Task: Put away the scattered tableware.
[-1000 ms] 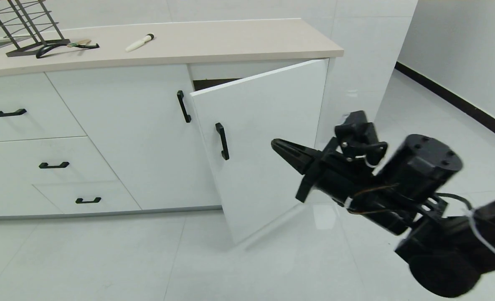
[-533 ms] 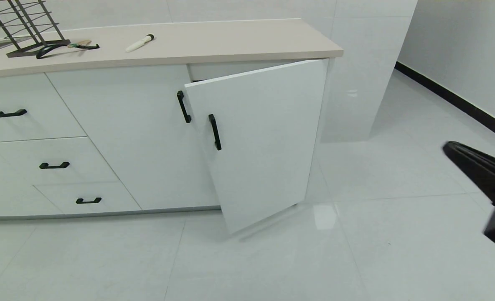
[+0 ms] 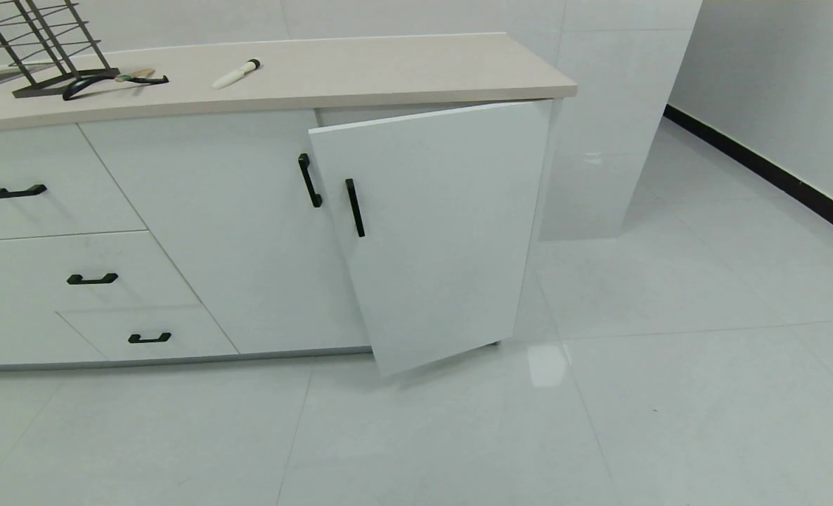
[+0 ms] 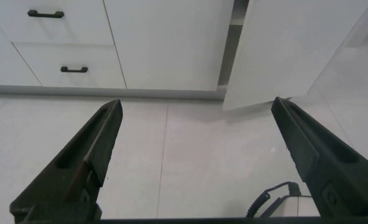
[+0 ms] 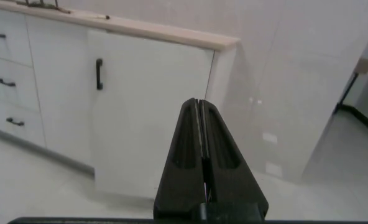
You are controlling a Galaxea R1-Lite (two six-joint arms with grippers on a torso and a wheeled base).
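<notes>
Tableware: your white utensil (image 3: 235, 73) lies on the surface (image 3: 402, 63) at 11 o'clock. The dark utensils (image 3: 114, 80) lie at its 9 o'clock, just beside the rack (image 3: 36, 42).
Rack: it stands at the surface's 10 o'clock end.
Door (image 3: 444, 225): it is at your 12 o'clock and ajar. Its handle (image 3: 354, 207) is upright, near the neighbouring door's handle.
Drawers (image 3: 72, 232): they are at 9 o'clock, all closed.
Left claw (image 4: 202, 155): it is wide, holds nothing, and sits low over the floor (image 4: 190, 143), facing the cupboard's foot.
Right claw (image 5: 201, 143): its fingers are pressed together with nothing between them, and it points at your door.
</notes>
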